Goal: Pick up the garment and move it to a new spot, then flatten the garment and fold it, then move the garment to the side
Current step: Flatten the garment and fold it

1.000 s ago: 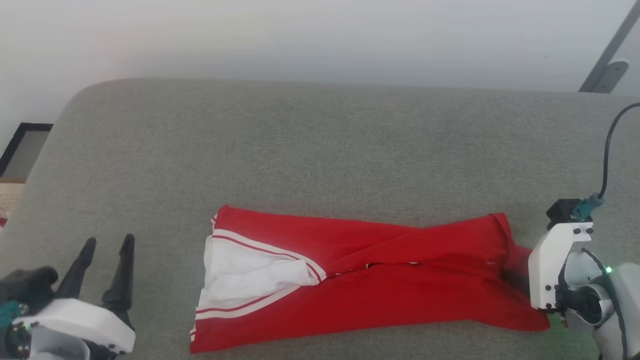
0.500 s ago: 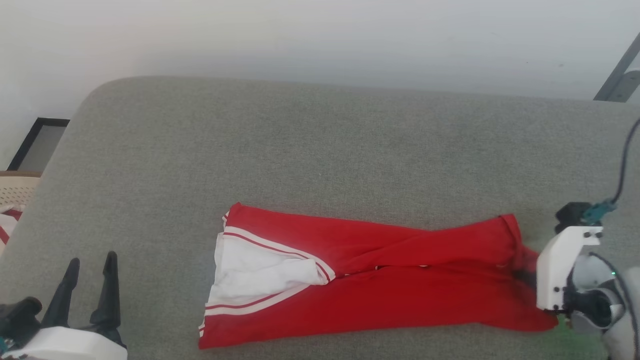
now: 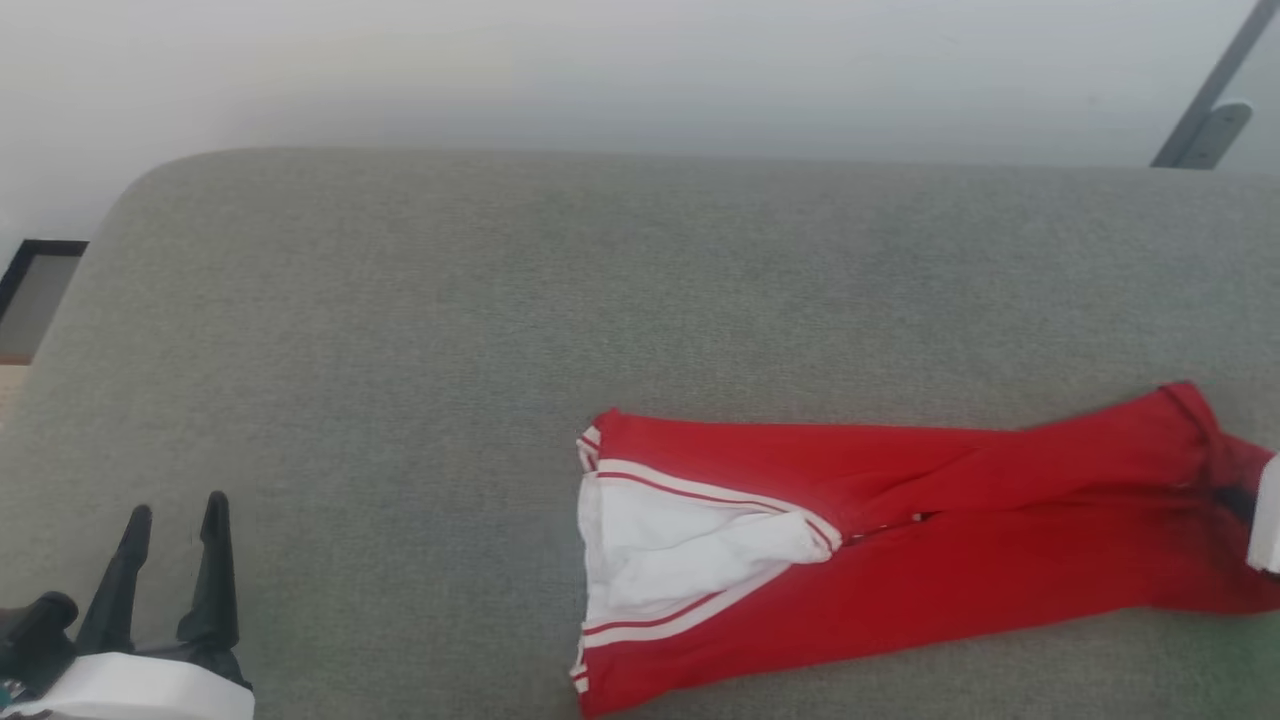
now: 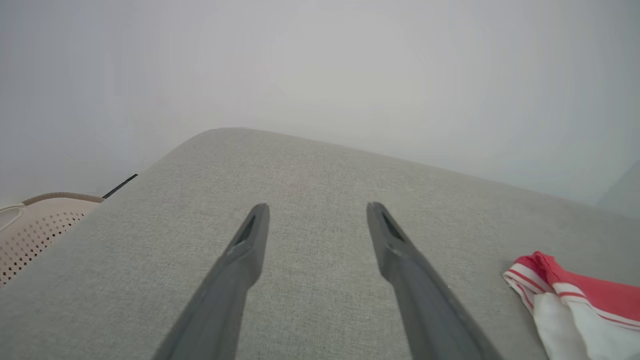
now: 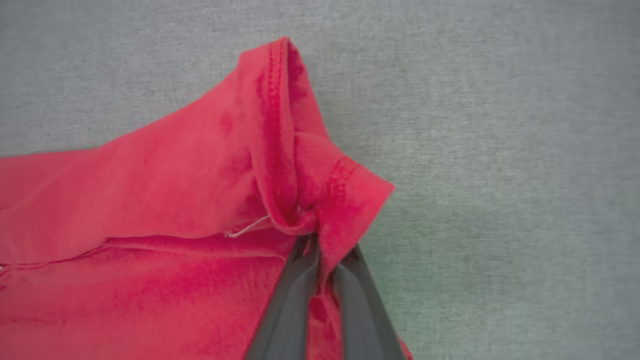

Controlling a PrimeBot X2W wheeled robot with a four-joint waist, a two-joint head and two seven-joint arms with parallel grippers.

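Red T-shirt (image 3: 950, 560): it lies folded lengthwise into a long, narrow band on the grey upholstered surface (image 3: 500, 330). In the head view it sits in the near right part, and its right end reaches that picture's right edge.
White sleeve (image 3: 680, 550): it is laid on top of the shirt's left end, bordered by red-and-white striped trim (image 3: 700, 490). The same corner shows at the lower right of the left wrist view (image 4: 575, 305).
Stitched hem (image 5: 275, 100): in the right wrist view it curls over at the shirt's right end, where the cloth is bunched into a small peak.
Right gripper (image 5: 325, 250): its two dark fingers are drawn almost together and pinch a fold of red cloth at that bunched corner. A strip of fabric is caught between them.
Left gripper (image 3: 178, 505): its fingers are spread wide with nothing between them. It is at the near left over bare grey fabric, well apart from the shirt. The left wrist view (image 4: 317, 206) shows the same wide gap.
Surroundings: a pale wall (image 3: 600, 70) stands behind the surface. A beige perforated basket (image 4: 35, 225) sits off the surface's left edge.
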